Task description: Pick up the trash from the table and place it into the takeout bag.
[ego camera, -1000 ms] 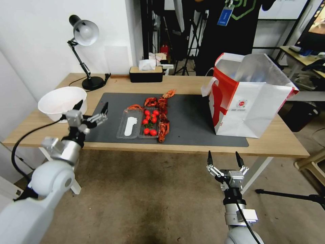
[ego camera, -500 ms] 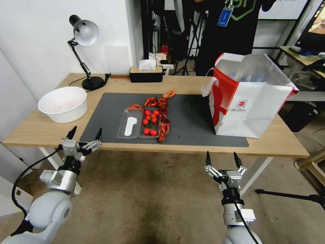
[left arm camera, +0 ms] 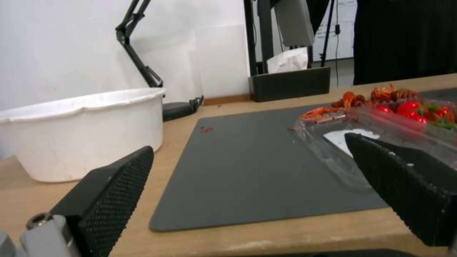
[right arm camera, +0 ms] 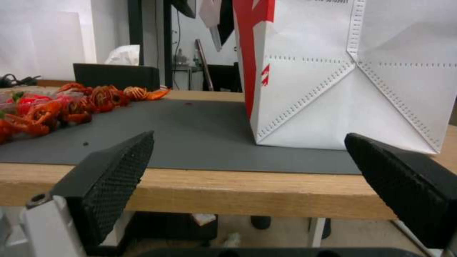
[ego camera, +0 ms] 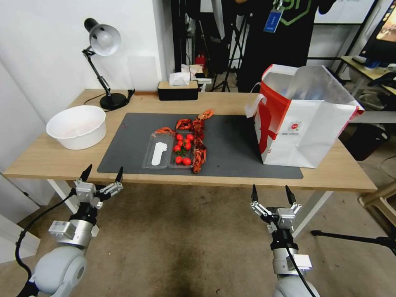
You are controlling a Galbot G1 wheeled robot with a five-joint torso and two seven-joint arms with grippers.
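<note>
The trash is out of view. The takeout bag (ego camera: 305, 132), white with red side panels and a silvery lining, stands open on the right of the table (ego camera: 49, 159), partly on the dark grey mat (ego camera: 235, 144). My left gripper (ego camera: 104, 169) is open and empty, just below the table's front edge at the left, facing the mat (left arm camera: 228, 167). My right gripper (ego camera: 270, 189) is also open and empty. It hangs below the front edge in front of the takeout bag (right arm camera: 352, 71).
A white round basin (ego camera: 76, 126) sits at the table's left end. A black desk lamp (ego camera: 103, 41) and a tissue box (ego camera: 178, 88) stand at the back. On the mat are a clear tray with cherry tomatoes (ego camera: 167, 152) and red crayfish (ego camera: 199, 140).
My left gripper has come down from beside the white basin to below the table's front edge, staying open. The right gripper has hardly moved.
</note>
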